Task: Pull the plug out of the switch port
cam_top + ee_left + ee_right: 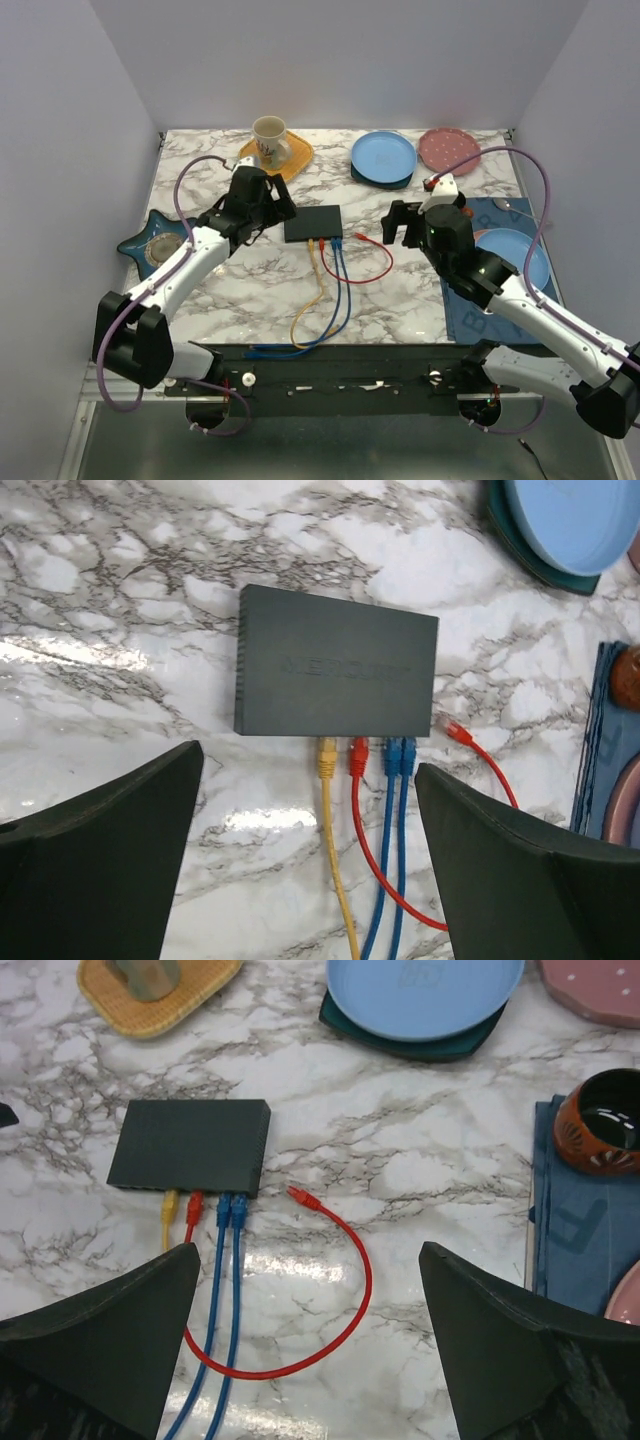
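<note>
My right claw (308, 1260) stood released, fingers wide, grasping nothing; my left claw (308, 760) likewise. The loose red plug (297, 1195) lay on the marble table (420, 1160), just beside the black switch box (190, 1145), clear of the switch port edge (340, 730). Yellow, red and two blue plugs sat inserted there.

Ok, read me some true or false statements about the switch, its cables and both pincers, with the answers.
1. One red plug lies loose on the marble table beside the switch. True.
2. Two blue plugs sit in the switch. True.
3. The yellow plug lies unplugged. False: it sits in its port.
4. The right pincer grips that red plug. False: it is open and holds nothing.
5. The left pincer is open. True.
</note>
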Robot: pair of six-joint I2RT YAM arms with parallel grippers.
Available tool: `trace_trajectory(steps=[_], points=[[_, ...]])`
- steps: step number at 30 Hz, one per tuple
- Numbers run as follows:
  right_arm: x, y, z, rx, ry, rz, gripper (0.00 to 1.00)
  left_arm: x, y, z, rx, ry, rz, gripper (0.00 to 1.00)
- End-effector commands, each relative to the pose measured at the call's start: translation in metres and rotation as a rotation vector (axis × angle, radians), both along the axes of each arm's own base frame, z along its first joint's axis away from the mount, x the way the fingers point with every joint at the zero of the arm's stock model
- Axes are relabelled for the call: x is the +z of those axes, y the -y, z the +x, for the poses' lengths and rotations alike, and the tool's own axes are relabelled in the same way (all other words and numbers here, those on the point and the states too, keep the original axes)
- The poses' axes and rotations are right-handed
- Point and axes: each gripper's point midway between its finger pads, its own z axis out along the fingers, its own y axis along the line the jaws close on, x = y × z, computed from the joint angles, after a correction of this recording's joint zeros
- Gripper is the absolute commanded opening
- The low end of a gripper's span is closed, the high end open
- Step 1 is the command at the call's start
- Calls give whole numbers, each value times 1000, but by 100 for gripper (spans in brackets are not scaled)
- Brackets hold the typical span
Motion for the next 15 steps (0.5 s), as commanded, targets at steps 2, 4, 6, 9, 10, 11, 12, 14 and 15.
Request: trace_trajectory(steps=[2, 4, 6, 9, 10, 11, 12, 14, 15], points=[[25, 43, 18, -286, 213, -9, 100, 58, -25, -5, 152, 218, 229, 99], [21, 49, 20, -351, 243, 63, 100, 61, -35, -7, 212, 258, 225, 99], [2, 62, 14, -431, 179, 67, 100, 86, -37, -3, 262, 388, 131, 99], [-5, 51, 16, -385, 153, 83, 95, 77, -40, -10, 332, 435, -35, 99], [-10, 48, 17, -367, 141, 49, 92, 55, -44, -16, 366, 399, -64, 99], [-12, 47, 19, -359, 136, 16, 91, 62, -32, -15, 334, 422, -176, 99], [-16, 50, 19, -358, 110, -52, 92, 64, -25, -16, 262, 448, -195, 94], [-9, 50, 27, -405, 50, -123, 94, 60, -12, -17, 147, 408, -179, 96], [-20, 54, 21, -396, -18, -203, 93, 41, -3, -14, 71, 332, -106, 99]])
